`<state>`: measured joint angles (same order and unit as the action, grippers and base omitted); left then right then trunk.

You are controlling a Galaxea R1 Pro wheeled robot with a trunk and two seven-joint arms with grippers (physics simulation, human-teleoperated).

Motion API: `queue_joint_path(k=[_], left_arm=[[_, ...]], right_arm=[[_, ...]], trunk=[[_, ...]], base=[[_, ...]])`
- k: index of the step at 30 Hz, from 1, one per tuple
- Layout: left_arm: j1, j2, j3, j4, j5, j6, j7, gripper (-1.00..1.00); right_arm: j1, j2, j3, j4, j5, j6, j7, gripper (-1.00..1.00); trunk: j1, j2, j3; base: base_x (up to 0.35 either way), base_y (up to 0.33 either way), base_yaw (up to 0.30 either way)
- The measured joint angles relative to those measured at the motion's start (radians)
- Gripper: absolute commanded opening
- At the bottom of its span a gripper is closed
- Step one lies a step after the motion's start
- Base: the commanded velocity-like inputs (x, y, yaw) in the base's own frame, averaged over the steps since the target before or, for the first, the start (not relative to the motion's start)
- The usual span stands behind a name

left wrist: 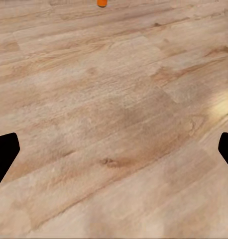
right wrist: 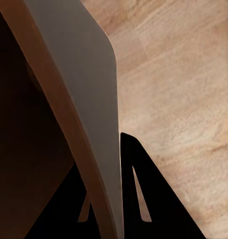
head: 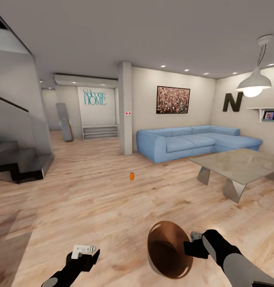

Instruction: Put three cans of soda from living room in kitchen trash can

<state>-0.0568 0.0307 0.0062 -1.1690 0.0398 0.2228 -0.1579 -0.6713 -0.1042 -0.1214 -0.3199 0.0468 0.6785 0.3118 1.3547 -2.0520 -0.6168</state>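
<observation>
Where the right claw (head: 191, 244) meets the bin (head: 168, 250), its two fingers are closed on the rim, one inside and one outside the wall; the right wrist view shows the pale outer wall (right wrist: 89, 84) and brown inside pinched between the dark fingers (right wrist: 144, 199). The bin hangs tilted, its brown mouth turned toward the camera, above the floor and between the two arms. The left claw (head: 85, 250) holds nothing; in the left wrist view its fingertips (left wrist: 4, 154) stand at the far edges, spread wide, with bare floor (left wrist: 114, 129) between them.

The floor is light wood planking across the living room. An orange can (head: 131, 175) stands alone on it, out in the open, well ahead of both claws and well apart from the furniture; it also shows tiny at the edge of the left wrist view (left wrist: 101, 3).

To the right stands a glass tabletop (head: 240, 164) on angled metal legs, and behind it a blue corner sofa (head: 192, 141) along the wall. A pillar (head: 126, 107) rises near the sofa's left end. A picture (head: 172, 99), a dark letter N (head: 232, 102) and a pendant lamp (head: 254, 83) sit higher up. Dark stairs (head: 17, 163) are at the left. Nothing lies on the floor between the robot and the can.
</observation>
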Motion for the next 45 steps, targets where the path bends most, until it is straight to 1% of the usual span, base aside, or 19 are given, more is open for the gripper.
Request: queue_joint_path(k=[12, 15, 18, 21, 24, 26, 32, 45], left_arm=[[0.000, 0.000, 0.000, 0.000, 0.000, 0.000, 0.000, 1.00], [0.000, 0.000, 0.000, 0.000, 0.000, 0.000, 0.000, 1.00], [0.000, 0.000, 0.000, 0.000, 0.000, 0.000, 0.000, 1.00], [0.000, 0.000, 0.000, 0.000, 0.002, 0.000, 0.000, 1.00], [0.000, 0.000, 0.000, 0.000, 0.003, 0.000, 0.000, 1.00], [0.000, 0.000, 0.000, 0.000, 0.002, 0.000, 0.000, 1.00], [0.000, 0.000, 0.000, 0.000, 0.003, 0.000, 0.000, 1.00], [0.000, 0.000, 0.000, 0.000, -0.001, 0.000, 0.001, 1.00]], right_arm=[[0.000, -0.003, -0.002, 0.000, -0.001, 0.001, 0.000, -1.00], [0.000, -0.002, -0.002, 0.000, 0.002, 0.002, 0.000, -1.00], [0.000, -0.001, -0.004, 0.000, -0.004, 0.003, 0.001, -1.00], [0.000, -0.002, 0.000, -0.001, 0.002, -0.003, 0.005, -1.00], [0.000, 0.000, -0.001, -0.001, -0.006, -0.003, 0.004, -1.00], [0.000, 0.002, 0.002, -0.001, 0.000, -0.001, 0.002, -1.00], [0.000, 0.003, -0.002, 0.000, -0.001, 0.005, 0.005, -1.00], [0.000, 0.000, -0.004, 0.000, -0.002, 0.007, 0.006, -1.00]], trunk=[[0.000, 0.000, 0.014], [0.000, 0.000, 0.016], [0.000, 0.000, 0.016], [0.000, 0.000, 0.016], [0.000, 0.000, 0.016], [0.000, 0.000, 0.016], [0.000, 0.000, 0.011], [0.000, 0.000, -0.009]], base=[[0.293, 0.201, -0.173], [0.285, 0.213, -0.043], [0.284, 0.213, -0.013], [0.284, 0.213, -0.005], [0.284, 0.213, -0.002], [0.284, 0.213, -0.001], [0.284, 0.213, 0.000], [0.284, 0.213, 0.000]])
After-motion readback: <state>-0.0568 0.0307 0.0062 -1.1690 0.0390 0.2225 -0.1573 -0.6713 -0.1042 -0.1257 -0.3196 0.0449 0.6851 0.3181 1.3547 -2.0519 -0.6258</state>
